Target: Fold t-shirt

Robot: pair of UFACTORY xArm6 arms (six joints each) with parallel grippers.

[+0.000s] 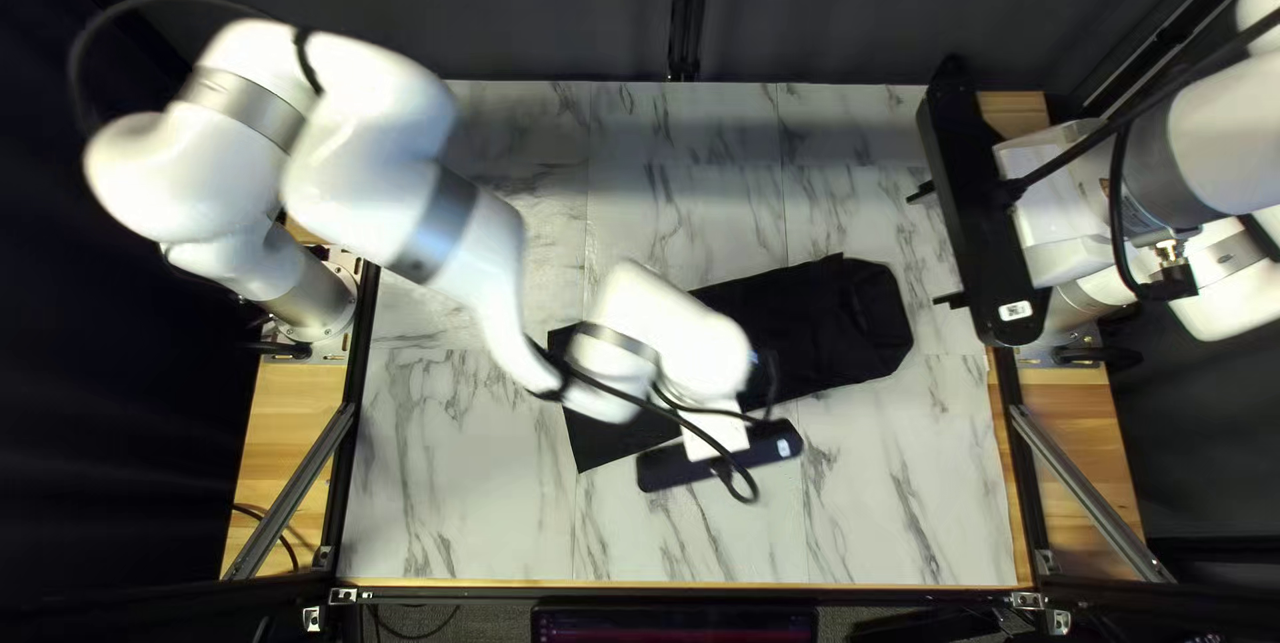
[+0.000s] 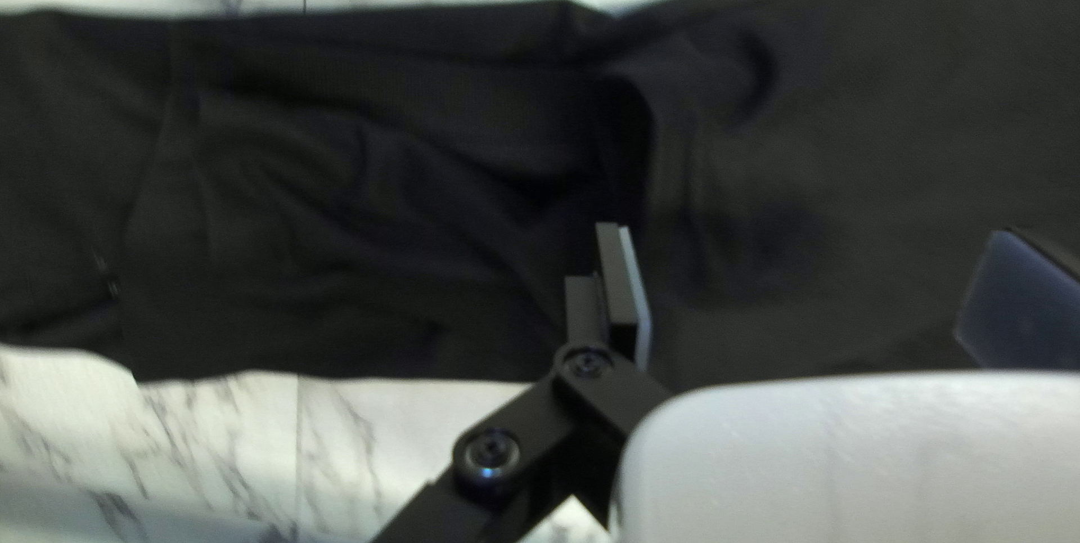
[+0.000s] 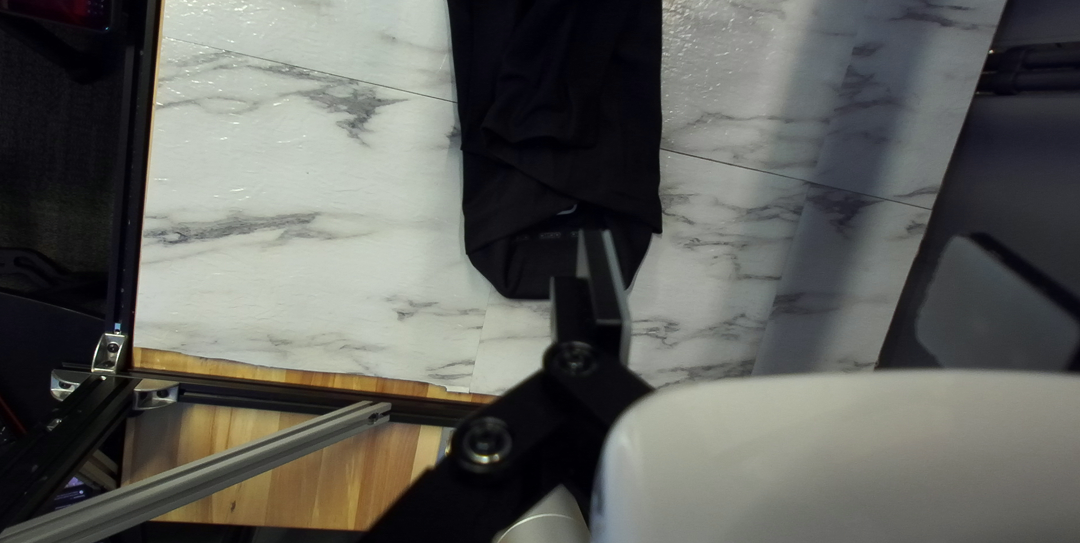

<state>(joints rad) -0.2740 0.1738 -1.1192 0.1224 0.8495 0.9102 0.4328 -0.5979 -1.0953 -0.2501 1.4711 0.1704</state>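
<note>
Jaws stand spread on the left gripper (image 1: 774, 446) and right gripper (image 1: 928, 247). The shirt (image 1: 834, 323) lies under the left jaws, ahead of the right, partly hidden from above by the left arm (image 1: 380, 163); a strut (image 3: 225, 464) is beside the right jaws.

Your left arm (image 1: 374, 170), at left: glossy white, rounded shells, silver-grey joint bands, thin black cables (image 1: 627, 393) looping outside. Your right arm (image 1: 1234, 123): same white and grey, black cables, brassy connector (image 1: 1170, 251). You carry a long black round-ended bar on each gripper, left (image 1: 667, 467) and right (image 1: 926, 249), small pale label (image 1: 1016, 311) on both. Your black links (image 2: 540, 425) show round screws (image 2: 492, 451)
</note>
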